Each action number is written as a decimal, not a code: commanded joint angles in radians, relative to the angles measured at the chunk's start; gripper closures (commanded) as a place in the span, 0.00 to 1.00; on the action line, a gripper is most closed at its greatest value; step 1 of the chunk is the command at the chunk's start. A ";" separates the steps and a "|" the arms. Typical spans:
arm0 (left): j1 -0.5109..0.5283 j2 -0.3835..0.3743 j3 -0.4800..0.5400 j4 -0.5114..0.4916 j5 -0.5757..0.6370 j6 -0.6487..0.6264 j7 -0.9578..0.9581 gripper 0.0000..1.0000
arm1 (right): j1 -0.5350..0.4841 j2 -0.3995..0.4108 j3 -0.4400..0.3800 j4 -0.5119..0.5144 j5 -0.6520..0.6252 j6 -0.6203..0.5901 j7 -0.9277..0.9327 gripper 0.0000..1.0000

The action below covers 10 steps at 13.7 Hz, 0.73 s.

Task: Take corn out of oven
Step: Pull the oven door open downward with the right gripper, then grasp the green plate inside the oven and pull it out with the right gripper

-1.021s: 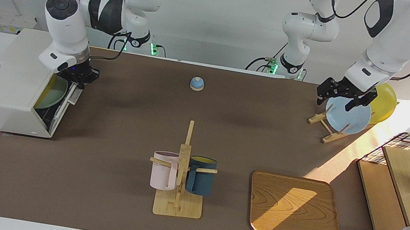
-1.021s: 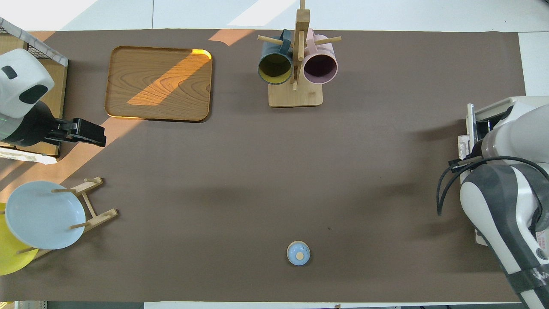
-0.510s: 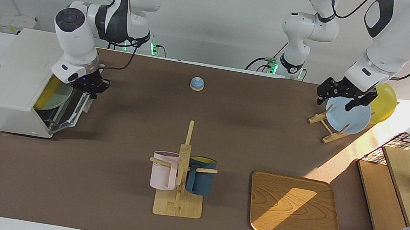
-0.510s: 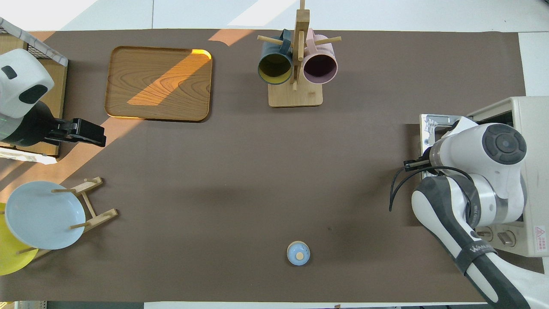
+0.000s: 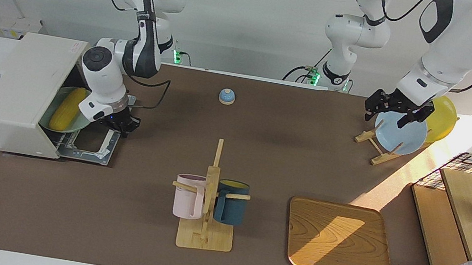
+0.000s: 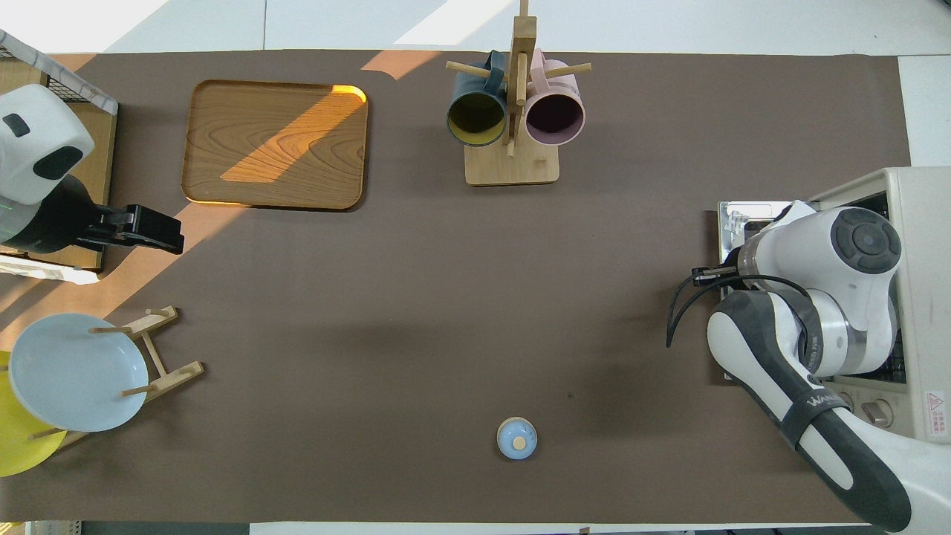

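Finishing the door pull, with the corn (image 5: 63, 108) now exposed at the middle left of the facing frame.

Right gripper (image 5: 121, 125) sits at the handle edge of the oven (image 5: 13, 90) door, which lies nearly flat; whether it grips I cannot tell. The cob rests on a green plate (image 5: 82, 122) inside. Best to let go cleanly, rise clear of the door, then reach in low along the cob. Left gripper (image 5: 394, 112) waits high between the blue plate (image 5: 401, 136) and the wooden tray, its fingers apart.
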 commanded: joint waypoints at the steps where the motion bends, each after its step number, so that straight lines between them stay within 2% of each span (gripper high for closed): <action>1: 0.013 -0.015 -0.010 -0.009 0.015 0.009 0.007 0.00 | 0.032 0.016 -0.010 0.202 0.027 -0.235 0.048 1.00; 2: 0.013 -0.015 -0.010 -0.009 0.013 0.009 0.007 0.00 | 0.022 0.005 -0.013 0.236 0.014 -0.287 0.048 1.00; 3: 0.013 -0.015 -0.008 -0.009 0.015 0.009 0.007 0.00 | 0.009 -0.010 -0.017 0.247 0.011 -0.318 0.045 0.84; 4: 0.015 -0.015 -0.008 -0.009 0.013 0.009 0.007 0.00 | -0.015 -0.030 -0.017 0.247 0.007 -0.344 0.042 0.59; 5: 0.013 -0.015 -0.008 -0.009 0.015 0.009 0.007 0.00 | -0.049 -0.044 -0.017 0.245 -0.002 -0.383 0.042 0.44; 7: 0.013 -0.015 -0.008 -0.009 0.015 0.009 0.007 0.00 | -0.076 -0.052 -0.017 0.235 -0.027 -0.415 0.041 0.43; 10: 0.013 -0.015 -0.010 -0.009 0.015 0.009 0.007 0.00 | -0.106 -0.081 -0.016 0.169 -0.050 -0.402 0.022 0.43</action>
